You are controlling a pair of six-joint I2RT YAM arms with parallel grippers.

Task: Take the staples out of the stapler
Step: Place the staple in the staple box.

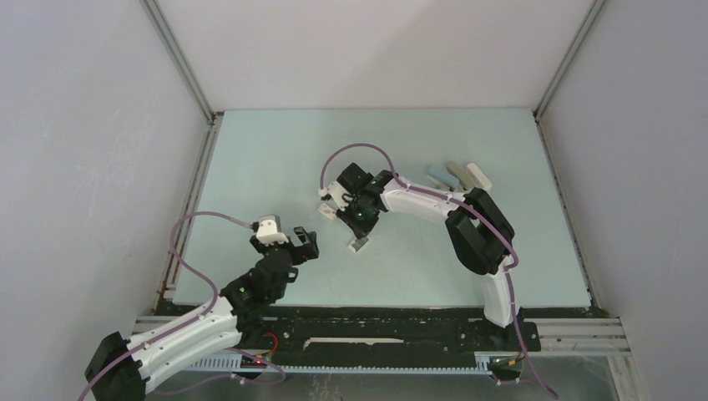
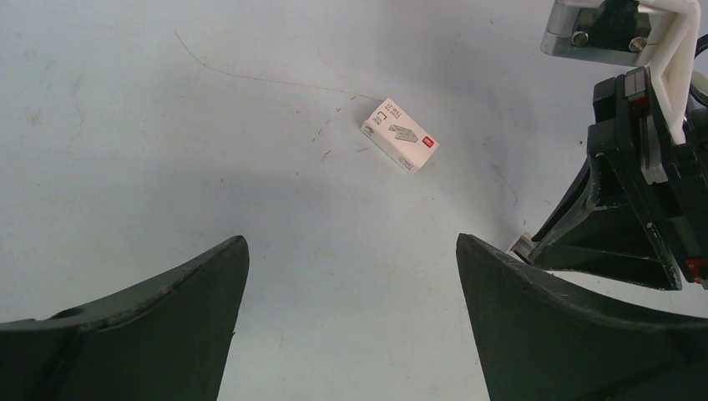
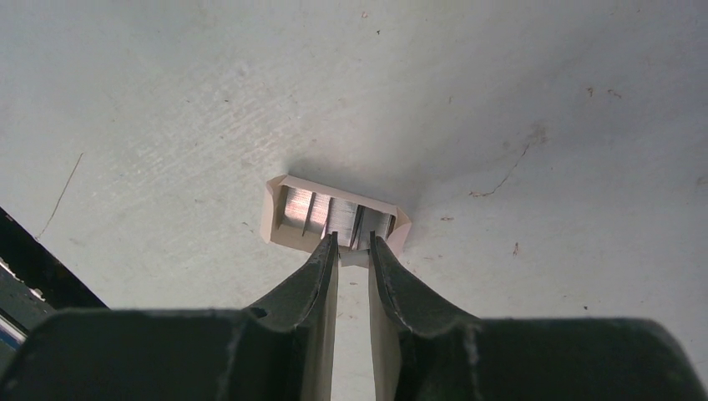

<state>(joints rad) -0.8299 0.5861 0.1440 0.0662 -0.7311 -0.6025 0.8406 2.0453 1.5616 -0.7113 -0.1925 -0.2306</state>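
The right gripper (image 3: 352, 244), nearly closed, noses the open tray (image 3: 269, 219) of staples (image 3: 338, 219) at centre; any pinch is unclear. The left gripper (image 2: 352, 242) gapes. The stapler (image 1: 437, 175) lies at two o'clock. Slow, level tips look wise.

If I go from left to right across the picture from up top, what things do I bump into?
Left end effector → small white box → pale-blue stapler → greyish slim piece → white slim piece.
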